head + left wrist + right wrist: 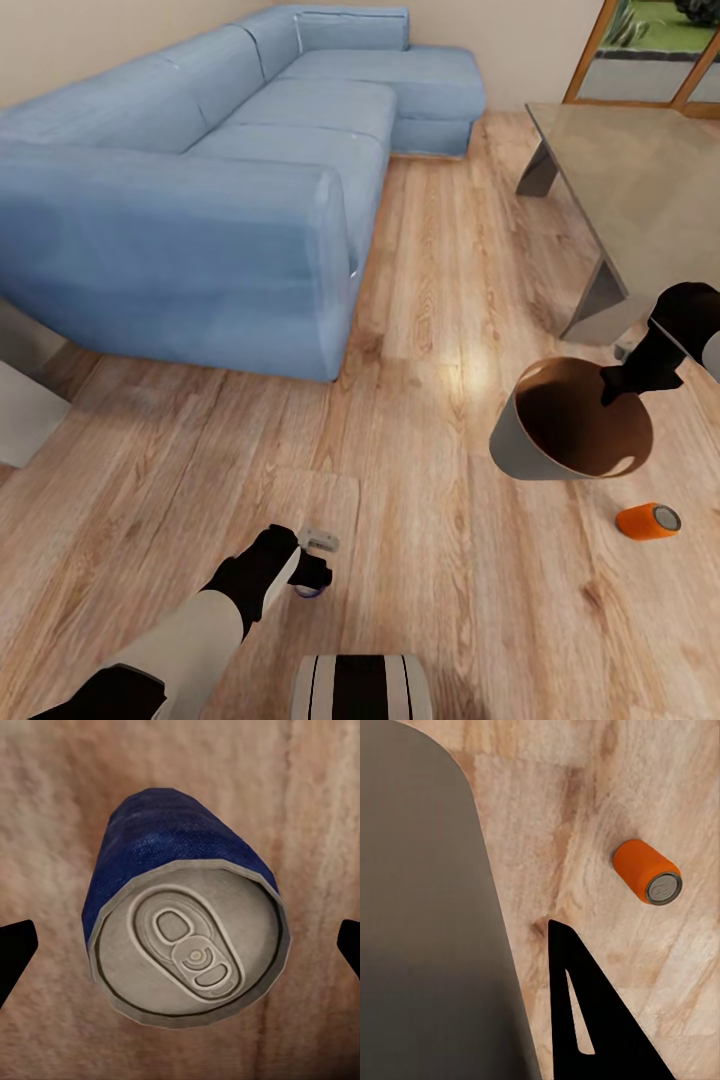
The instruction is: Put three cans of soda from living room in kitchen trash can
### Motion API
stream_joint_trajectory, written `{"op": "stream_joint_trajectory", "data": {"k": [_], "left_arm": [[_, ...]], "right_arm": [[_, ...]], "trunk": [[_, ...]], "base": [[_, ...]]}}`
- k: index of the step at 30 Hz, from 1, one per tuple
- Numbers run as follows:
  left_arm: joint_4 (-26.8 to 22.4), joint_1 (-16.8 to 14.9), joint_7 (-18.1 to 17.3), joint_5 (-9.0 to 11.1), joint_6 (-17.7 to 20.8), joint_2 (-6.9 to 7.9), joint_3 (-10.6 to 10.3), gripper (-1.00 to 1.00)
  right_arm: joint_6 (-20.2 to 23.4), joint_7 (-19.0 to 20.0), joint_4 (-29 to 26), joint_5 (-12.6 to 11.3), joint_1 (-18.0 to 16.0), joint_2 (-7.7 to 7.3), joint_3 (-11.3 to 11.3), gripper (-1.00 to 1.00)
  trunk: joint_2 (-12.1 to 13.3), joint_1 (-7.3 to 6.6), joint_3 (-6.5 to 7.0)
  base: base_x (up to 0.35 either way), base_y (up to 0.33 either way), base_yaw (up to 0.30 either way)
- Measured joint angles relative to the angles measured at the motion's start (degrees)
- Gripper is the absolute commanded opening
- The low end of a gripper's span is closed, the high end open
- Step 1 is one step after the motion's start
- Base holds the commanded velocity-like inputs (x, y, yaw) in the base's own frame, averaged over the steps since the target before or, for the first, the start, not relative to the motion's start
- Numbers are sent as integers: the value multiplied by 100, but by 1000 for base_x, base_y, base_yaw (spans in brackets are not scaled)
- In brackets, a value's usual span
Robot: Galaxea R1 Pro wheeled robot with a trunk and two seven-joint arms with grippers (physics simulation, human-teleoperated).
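The trash can (560, 425) is gripped at its far right rim by the right gripper (622, 385) and carried tilted above the wood floor (430, 300). An orange soda can (648, 521) lies on its side just near of it. The left gripper (312, 572), fingers spread wide, is poised over a blue can (184, 934) on the floor. That can may be knocked away, or the bin may slip.
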Motion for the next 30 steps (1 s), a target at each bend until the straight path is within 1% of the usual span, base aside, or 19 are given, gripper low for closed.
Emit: {"op": "stream_joint_trajectory", "data": {"k": [6,9,12,15,18,24,25,30], "left_arm": [[0,-2,7,3,-1,-4,0,100],[0,-2,10,3,-1,-7,2,100],[0,-2,10,3,-1,-8,-1,100],[0,-1,11,3,-1,-8,0,100],[0,-1,11,3,-1,-8,-2,100],[0,-1,11,3,-1,-8,2,100],[0,0,11,3,-1,-8,3,-100],[-32,6,-11,13,-6,-1,4,-100]], "right_arm": [[-17,-1,2,48,1,-6,96,-100],[-12,1,3,31,3,-9,77,-100],[-2,4,3,5,3,-4,44,-100],[-7,5,3,15,3,-2,57,-100],[-14,5,4,39,2,-9,87,-100],[-4,5,3,10,2,-11,50,-100],[-5,6,1,11,2,-10,52,-100],[-10,4,3,26,2,-9,73,-100]], "trunk": [[0,0,-31],[-119,66,-98],[-124,75,-177],[-128,82,-256],[-128,81,-269],[-128,81,-292],[-128,81,-296],[-128,81,-312]], "base": [[6,1,0],[0,0,0],[0,0,0],[0,0,0],[0,0,0],[0,0,0],[0,0,0],[0,0,0]]}}
